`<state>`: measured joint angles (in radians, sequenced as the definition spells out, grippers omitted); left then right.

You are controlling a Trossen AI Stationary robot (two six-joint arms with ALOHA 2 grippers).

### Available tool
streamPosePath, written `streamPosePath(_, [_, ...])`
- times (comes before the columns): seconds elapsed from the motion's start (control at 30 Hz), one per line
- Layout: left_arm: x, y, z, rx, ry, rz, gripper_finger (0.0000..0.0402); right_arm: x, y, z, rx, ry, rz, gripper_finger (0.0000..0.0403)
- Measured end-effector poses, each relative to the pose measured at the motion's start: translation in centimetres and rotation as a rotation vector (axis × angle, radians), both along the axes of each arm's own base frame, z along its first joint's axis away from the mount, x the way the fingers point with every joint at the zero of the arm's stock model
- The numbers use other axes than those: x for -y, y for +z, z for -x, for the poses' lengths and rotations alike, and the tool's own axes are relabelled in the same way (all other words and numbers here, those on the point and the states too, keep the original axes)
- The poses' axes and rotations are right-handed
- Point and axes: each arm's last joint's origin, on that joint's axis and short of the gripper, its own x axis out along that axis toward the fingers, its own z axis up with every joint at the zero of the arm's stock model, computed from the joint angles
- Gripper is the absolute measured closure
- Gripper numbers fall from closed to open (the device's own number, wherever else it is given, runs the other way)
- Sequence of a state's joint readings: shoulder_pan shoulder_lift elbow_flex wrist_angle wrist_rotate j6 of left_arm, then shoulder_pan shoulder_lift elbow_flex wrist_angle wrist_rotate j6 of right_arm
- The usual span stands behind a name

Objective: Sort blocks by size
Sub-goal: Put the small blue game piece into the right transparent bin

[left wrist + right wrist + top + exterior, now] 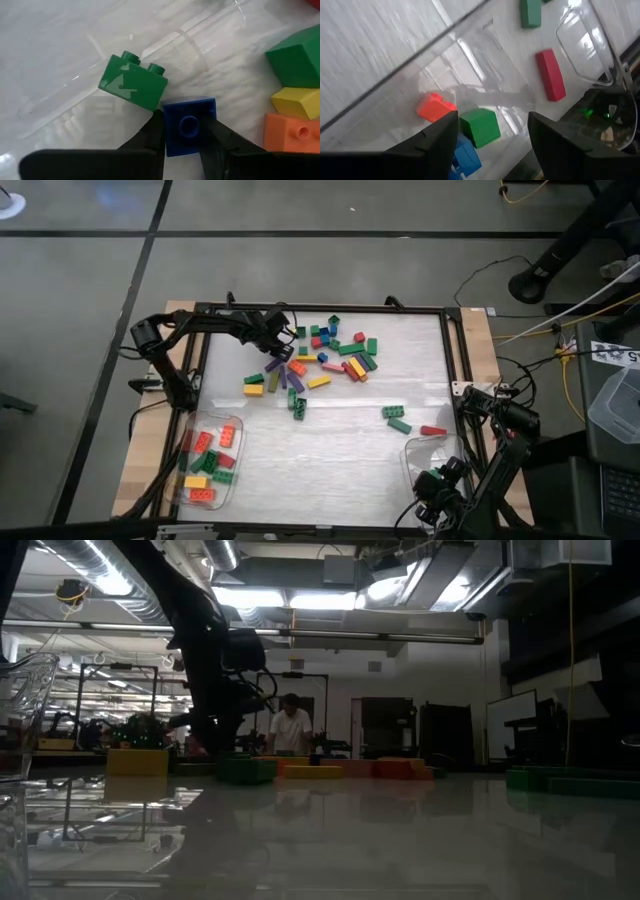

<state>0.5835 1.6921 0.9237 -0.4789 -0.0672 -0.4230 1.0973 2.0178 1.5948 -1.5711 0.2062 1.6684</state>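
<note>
Blue and squarish, with a round hole in its face, the small block [189, 125] sits pinched between your left gripper [184, 137] fingers at the far side of the table, at the edge of the loose pile of blocks [325, 358], touching a green two-stud brick [132, 82]. Your right gripper [492, 131] hangs with jaws spread wide and empty over the near right tub [425, 465]

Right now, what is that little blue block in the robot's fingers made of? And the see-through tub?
The blue block looks like hard, smooth plastic: solid colour, crisp edges and a moulded round stud. The left gripper has it between its fingers. The see-through tub also seems plastic, thin and glossy: light glints on its rim and the blocks inside show through. It could not be told from glass by look alone.
</note>
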Motion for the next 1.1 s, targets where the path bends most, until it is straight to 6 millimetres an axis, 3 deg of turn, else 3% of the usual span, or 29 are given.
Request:
streamPosePath(0.2, [-0.1,1.1,-0.6,0.044,-0.061,0.027,0.0336,0.2,0.6,-0.1,-0.034,-0.003,-0.036,0.0164])
streamPosePath(0.5, [0.7,8.8,-1.0,0.24,-0.29,0.115,0.0329,1.1,2.8,0.0,0.065,0.029,-0.058,0.0164])
streamPosePath(0.7, [5.2,13.1,2.0,0.195,-0.483,0.369,0.0331,1.6,3.8,-0.2,0.203,0.081,-0.017,0.0164])
streamPosePath(0.9, [10.8,15.3,6.1,-0.027,-0.539,0.537,0.0325,1.7,4.1,-0.3,0.252,0.114,0.007,0.0164])
streamPosePath(1.0, [12.6,15.8,6.8,-0.017,-0.556,0.512,0.0328,1.7,4.1,-0.4,0.248,0.124,0.01,0.0164])
streamPosePath(1.1, [13.6,16.1,6.2,0.072,-0.558,0.466,0.0328,1.7,4.1,-0.4,0.274,0.14,0.026,0.0164])
